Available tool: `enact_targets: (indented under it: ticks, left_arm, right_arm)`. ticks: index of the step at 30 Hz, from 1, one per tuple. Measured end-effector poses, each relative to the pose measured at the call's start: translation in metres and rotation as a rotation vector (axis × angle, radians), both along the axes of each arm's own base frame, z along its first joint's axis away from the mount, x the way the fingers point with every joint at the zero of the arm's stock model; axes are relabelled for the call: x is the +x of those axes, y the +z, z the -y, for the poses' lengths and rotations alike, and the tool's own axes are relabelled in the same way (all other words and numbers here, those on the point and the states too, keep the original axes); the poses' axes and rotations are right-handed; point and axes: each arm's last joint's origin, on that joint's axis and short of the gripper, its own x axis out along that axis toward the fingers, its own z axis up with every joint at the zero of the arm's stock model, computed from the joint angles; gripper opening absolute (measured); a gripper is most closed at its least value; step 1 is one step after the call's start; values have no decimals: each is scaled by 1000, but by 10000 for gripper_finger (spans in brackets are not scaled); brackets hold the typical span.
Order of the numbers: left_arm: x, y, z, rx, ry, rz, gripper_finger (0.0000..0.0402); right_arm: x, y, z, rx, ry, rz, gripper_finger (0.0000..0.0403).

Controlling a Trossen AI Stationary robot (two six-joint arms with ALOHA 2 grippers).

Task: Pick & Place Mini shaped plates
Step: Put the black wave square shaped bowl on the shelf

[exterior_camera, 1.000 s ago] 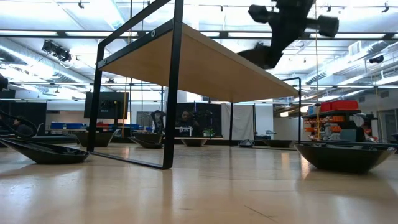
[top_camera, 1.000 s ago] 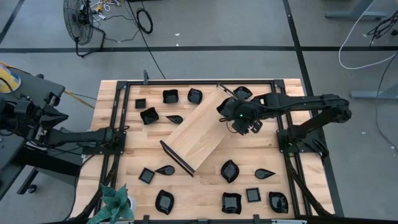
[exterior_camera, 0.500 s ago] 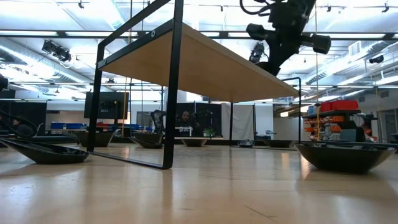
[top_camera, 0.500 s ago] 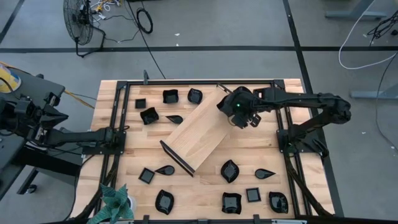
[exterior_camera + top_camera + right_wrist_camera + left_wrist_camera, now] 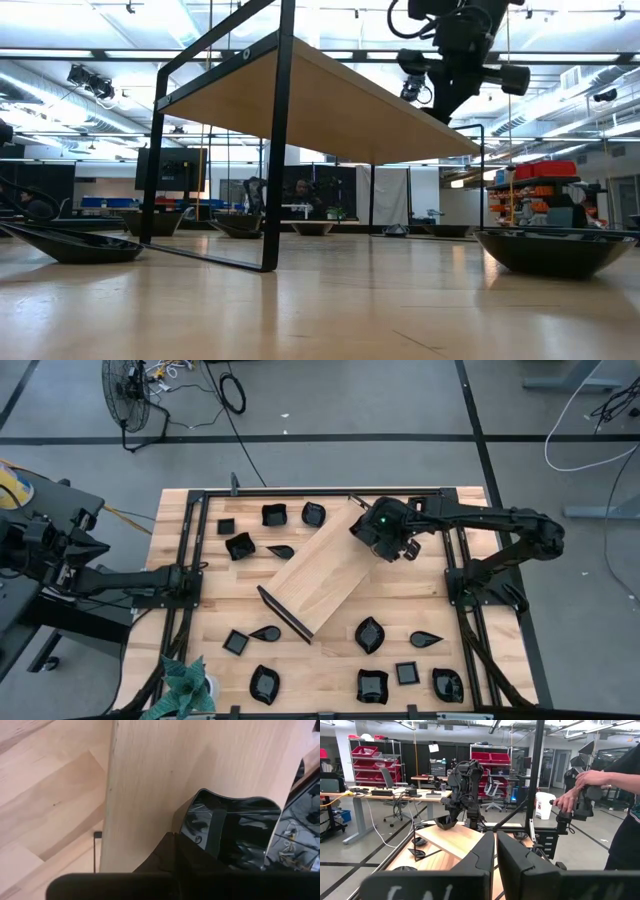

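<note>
R gripper (image 5: pixel 385 532) is carrying a mini plate (image 5: pixel 235 835) over the far end of the wood tray (image 5: pixel 318 573).

Your R claw is pinched tight on the rim of that glossy black dish; in the R wrist view it's sitting just past the fingers w/ the tray's light board right under it, and the L wrist view is showing it hanging off the gripper above the tray. The low view is showing the R arm up high above the board. The other mini plates are lying on the table (image 5: pixel 220 610): a few near the far edge beside the tray, more spread along the near edge. L gripper (image 5: pixel 495 851) is waiting at the table's left edge, fingers nearly together, holding nothing. A person's hands (image 5: pixel 575 790) are gripping handles behind the table.
</note>
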Motion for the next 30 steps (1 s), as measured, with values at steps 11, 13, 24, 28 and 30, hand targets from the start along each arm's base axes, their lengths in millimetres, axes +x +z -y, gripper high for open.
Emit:
enact_targets:
  ticks: [11, 13, 24, 28, 30]
  left_arm:
    - [0, 0, 0, 0, 0, 0, 25]
    - [0, 0, 0, 0, 0, 0, 25]
    - [0, 0, 0, 0, 0, 0, 25]
    - [0, 0, 0, 0, 0, 0, 25]
    - [0, 0, 0, 0, 0, 0, 25]
  right_arm:
    - [1, -1, 8, 25, 0, 16, 0]
    - [1, -2, 9, 33, 0, 14, 0]
    - [4, -5, 11, 58, 4, 10, 3]
    - [5, -6, 11, 58, 4, 11, 4]
    - [5, -6, 11, 57, 4, 13, 5]
